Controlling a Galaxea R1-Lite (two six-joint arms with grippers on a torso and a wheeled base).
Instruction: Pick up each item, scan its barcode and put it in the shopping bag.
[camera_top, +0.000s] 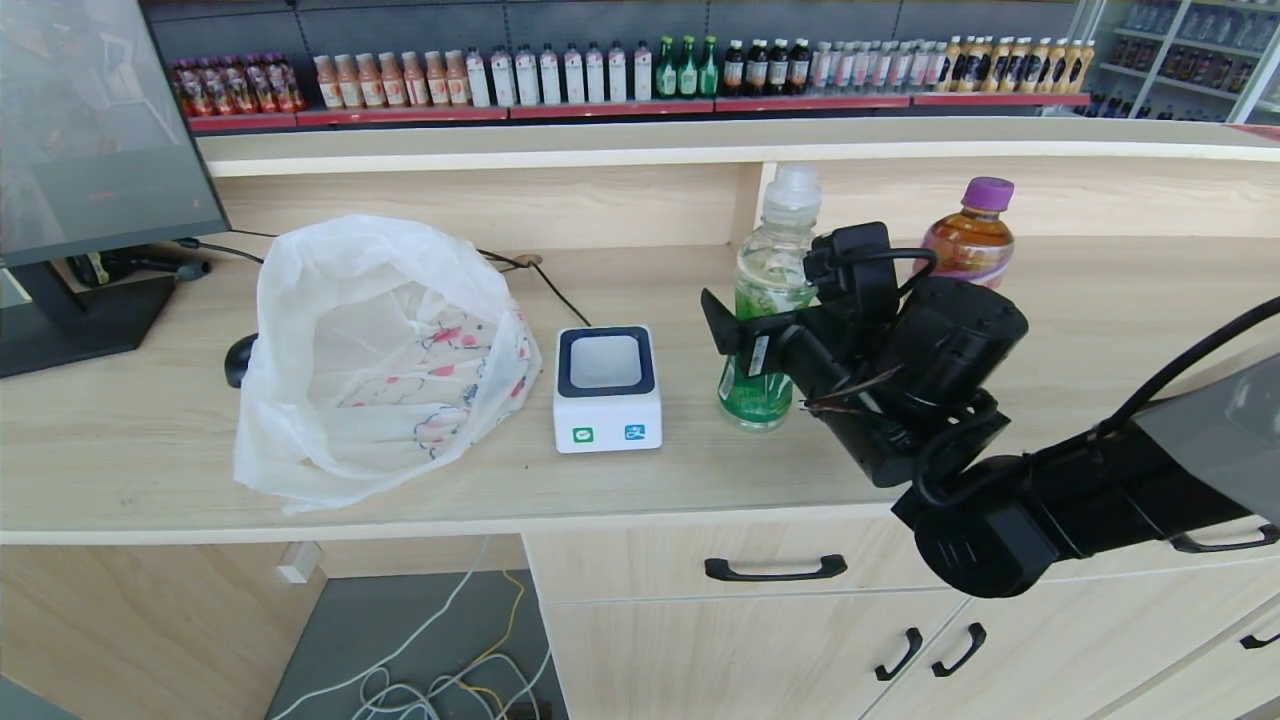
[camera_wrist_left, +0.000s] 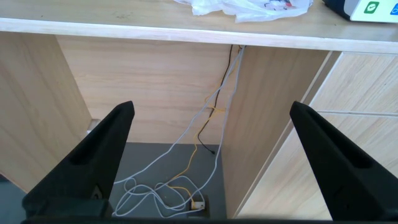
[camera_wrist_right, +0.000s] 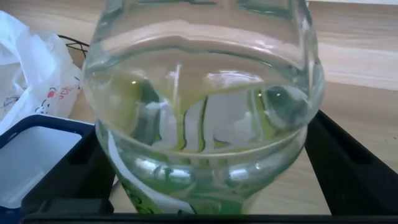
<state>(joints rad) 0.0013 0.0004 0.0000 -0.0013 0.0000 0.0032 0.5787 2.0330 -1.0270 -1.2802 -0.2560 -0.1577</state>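
The clear plastic bottle with a green label (camera_top: 770, 270) stands upright on the light wooden table (camera_top: 150, 440), just right of the white square scanner (camera_top: 607, 388). The right end effector (camera_top: 758, 332) is set around it from the side; it is not gripped.

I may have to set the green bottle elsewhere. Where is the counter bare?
Bare: the wide counter stretch right of the brown bottle, and the front strip before the scanner. Crowded: bag, scanner and green bottle stand close together.
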